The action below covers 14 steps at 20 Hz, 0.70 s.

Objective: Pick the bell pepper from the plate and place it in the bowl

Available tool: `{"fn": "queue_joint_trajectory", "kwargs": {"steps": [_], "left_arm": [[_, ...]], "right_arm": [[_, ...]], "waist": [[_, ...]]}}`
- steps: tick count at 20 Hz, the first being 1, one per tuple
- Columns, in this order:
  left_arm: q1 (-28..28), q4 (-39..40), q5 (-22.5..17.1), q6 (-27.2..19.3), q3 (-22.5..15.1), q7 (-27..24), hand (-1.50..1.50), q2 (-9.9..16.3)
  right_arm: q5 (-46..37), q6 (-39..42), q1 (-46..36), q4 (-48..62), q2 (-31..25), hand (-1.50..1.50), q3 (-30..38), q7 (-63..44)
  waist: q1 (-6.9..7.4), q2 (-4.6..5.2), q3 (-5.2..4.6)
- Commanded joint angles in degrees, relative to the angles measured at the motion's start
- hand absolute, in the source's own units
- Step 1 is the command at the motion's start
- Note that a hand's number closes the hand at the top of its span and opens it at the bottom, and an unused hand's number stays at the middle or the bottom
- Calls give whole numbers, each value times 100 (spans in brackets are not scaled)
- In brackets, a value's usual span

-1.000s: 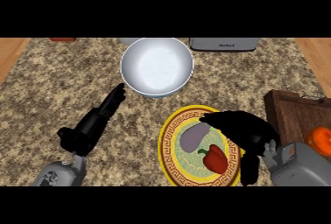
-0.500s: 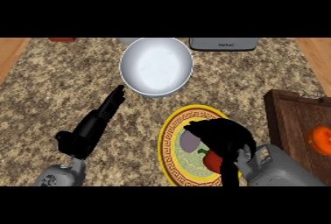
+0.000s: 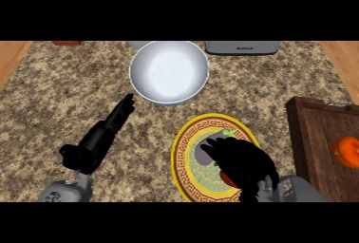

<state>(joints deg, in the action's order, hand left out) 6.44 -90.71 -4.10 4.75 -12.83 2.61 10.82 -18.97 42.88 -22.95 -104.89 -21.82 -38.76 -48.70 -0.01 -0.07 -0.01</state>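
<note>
Bell pepper [image 3: 226, 177]: red, on the plate [image 3: 184, 156], lower right part of the plate's inner area. Only a small red sliver shows at the edge of the right hand [image 3: 242, 159]; the rest is hidden under it.

Right hand: black, sits over the plate's right half, fingers stretched out toward the purple item, palm over the pepper. Looks open above it, but contact is hard to confirm since the hand blocks most of the pepper. Grey forearm [image 3: 298, 192] enters from the lower right corner.

Also on the plate: a dark purple item with a green tip [image 3: 208, 144], possibly an eggplant, just left of and above the right hand, partly covered by the fingers.

Plate: yellow rim with a patterned band, pale green centre, on the speckled counter [image 3: 63, 95], right of centre and low in the view.

Bowl [image 3: 169, 71]: white, round, above and left of the plate, apart from it, nothing visible inside.

Left hand [image 3: 105, 135]: black, fingers straight and together, holding nothing, pointing up toward the bowl's lower left edge, not touching it. Lies over the counter left of the plate.

Right edge: dark wooden board [image 3: 316, 142] with an orange item [image 3: 348, 151] on it. Top edge: grey appliance [image 3: 242, 46] just right of the bowl.
</note>
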Motion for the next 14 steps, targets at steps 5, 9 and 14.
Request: {"fn": "queue_joint_trajectory", "kwargs": {"steps": [5, 9, 14], "left_arm": [[144, -189, 63, 84, 189, 322, 0, -128], [85, 53, 31, 314, 253, 59, 0, -183], [242, -122, 128, 257, 315, 443, 0, -227]], "right_arm": [[-1437, -356, 781, -493, -1, -150, -316, 481], [-2039, -474, 639, -90, 293, -150, -285, 561], [-2417, -998, 999, 290, -326, -150, 156, 1651]], "waist": [[-10, 1, 3], [3, 5, 1], [-3, 4, 4]]}}
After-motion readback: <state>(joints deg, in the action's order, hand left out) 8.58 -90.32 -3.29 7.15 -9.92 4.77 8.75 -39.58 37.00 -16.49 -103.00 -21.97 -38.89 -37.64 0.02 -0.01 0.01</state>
